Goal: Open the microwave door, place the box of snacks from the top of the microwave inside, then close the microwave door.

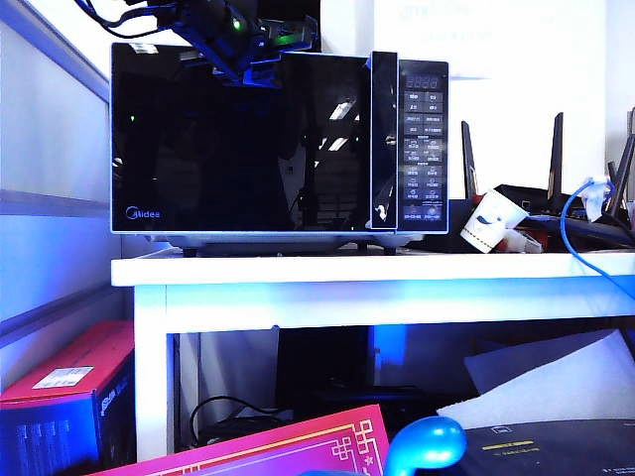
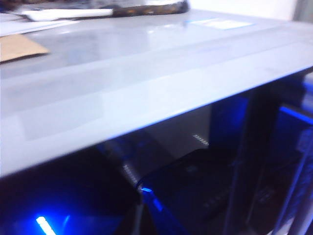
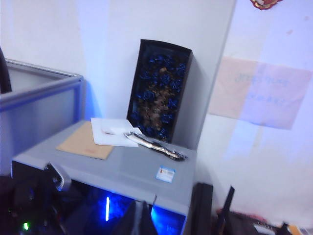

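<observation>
The microwave (image 1: 424,149) stands on a white table (image 1: 397,270) with its black glass door (image 1: 238,159) shut flush against the handle strip (image 1: 384,139). On its grey top (image 3: 127,169) lies the box of snacks (image 3: 156,146), a long see-through pack with gold-brown speckles, also seen far back in the left wrist view (image 2: 146,9). My left gripper (image 1: 250,75) is shut and empty, its tips (image 2: 142,193) close against the glass just under the door's top edge. My right gripper (image 3: 144,209) is shut and empty, well above the height of the microwave, apart from it. It is out of the exterior view.
A black box of blue flowers (image 3: 161,93) leans on the wall atop the microwave, beside a tan card (image 3: 85,143) and a white sheet (image 3: 110,137). Right of the microwave are a tipped paper cup (image 1: 493,220), router antennas (image 1: 556,149) and a blue cable (image 1: 568,233). A red box (image 1: 64,392) sits below.
</observation>
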